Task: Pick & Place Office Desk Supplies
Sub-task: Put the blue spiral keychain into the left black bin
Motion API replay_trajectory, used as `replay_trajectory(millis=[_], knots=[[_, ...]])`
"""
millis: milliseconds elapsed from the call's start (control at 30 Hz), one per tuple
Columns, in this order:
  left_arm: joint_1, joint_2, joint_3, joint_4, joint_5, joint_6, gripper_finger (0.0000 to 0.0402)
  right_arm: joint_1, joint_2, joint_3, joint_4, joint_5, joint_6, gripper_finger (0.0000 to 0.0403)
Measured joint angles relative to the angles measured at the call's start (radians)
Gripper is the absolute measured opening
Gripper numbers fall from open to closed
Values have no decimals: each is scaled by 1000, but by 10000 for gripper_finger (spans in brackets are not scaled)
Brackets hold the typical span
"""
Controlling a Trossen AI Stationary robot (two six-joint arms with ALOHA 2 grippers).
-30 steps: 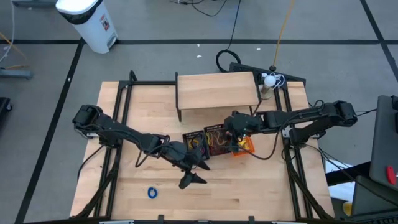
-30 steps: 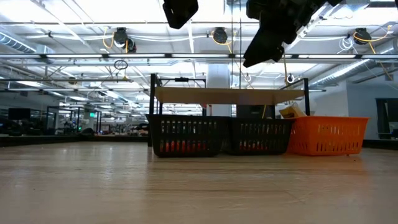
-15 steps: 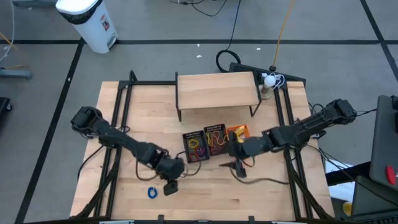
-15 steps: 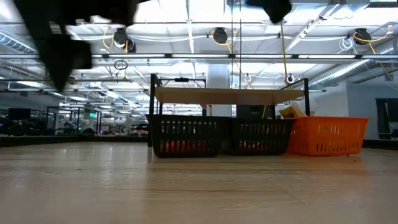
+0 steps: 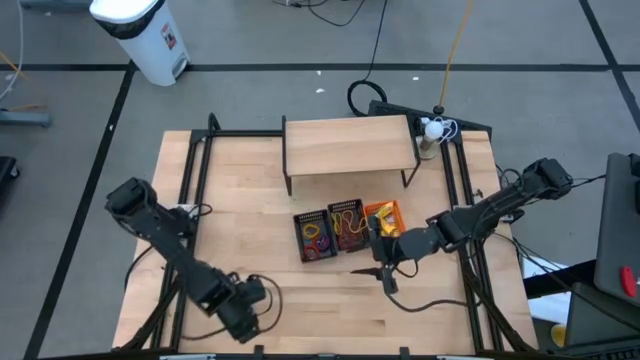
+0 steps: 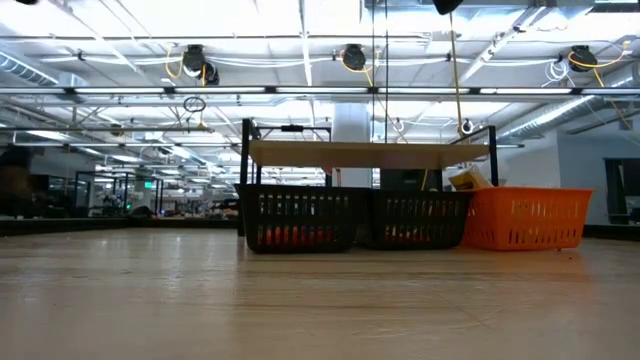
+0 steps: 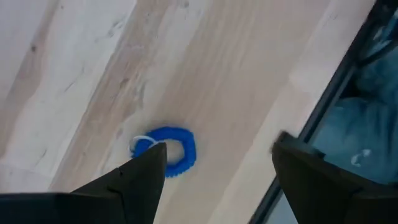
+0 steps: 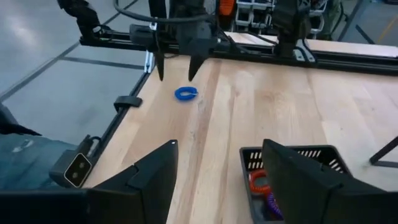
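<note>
A small blue ring (image 7: 176, 151) lies flat on the wooden table near its near-left part; the right wrist view also shows this ring (image 8: 185, 93). My left gripper (image 7: 221, 143) is open and points down just above it, one fingertip beside the ring. In the high view the left gripper (image 5: 243, 318) hides the ring. My right gripper (image 5: 385, 278) is open and empty, hovering just nearside of the baskets. A black basket (image 8: 292, 163) holds red and purple rings.
Two black baskets (image 5: 313, 236) (image 5: 348, 226) and an orange basket (image 5: 388, 220) stand in a row mid-table, in front of a raised wooden shelf (image 5: 350, 145). Black frame rails (image 5: 195, 170) run along both table sides. Bare wood lies between ring and baskets.
My left gripper has swung from beside the baskets toward the table's near-left, ending above the blue ring. My right gripper has drawn back from over the baskets toward the near edge and then nearly stopped. The ring has stayed where it was.
</note>
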Motion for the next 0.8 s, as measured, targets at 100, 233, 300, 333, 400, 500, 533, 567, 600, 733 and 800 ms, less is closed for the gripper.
replay_trajectory(millis=[100, 233, 300, 333, 400, 500, 533, 567, 600, 733, 800], knots=[[-30, 4, 0, -28, -24, -25, 294, 0, 0, -23, 23, -3, 19, 221], [-43, 4, 0, -120, -33, -124, 294, 0, 0, -53, 84, -6, 25, 220], [-46, 4, 0, -169, -34, -167, 294, 0, 0, -57, 93, -6, 25, 220], [-50, 4, 0, -186, -36, -182, 294, 0, 0, -57, 94, -6, 25, 219], [-54, 4, 0, -205, -40, -214, 294, 0, 0, -57, 94, -6, 25, 218], [-64, 7, 0, -212, -35, -245, 294, 0, 0, -57, 94, -7, 26, 215], [-67, 14, 0, -210, -32, -255, 294, 0, 0, -57, 95, -7, 29, 215], [-70, 25, 0, -208, -27, -267, 294, 0, 0, -57, 95, -7, 32, 215], [-76, 40, 0, -208, -23, -279, 294, 0, 0, -57, 95, -7, 33, 215], [-96, 112, -1, -189, 57, -296, 294, 0, 0, -57, 112, -7, 27, 216], [-99, 146, -1, -184, 86, -297, 294, 0, 0, -57, 120, -7, 18, 216]])
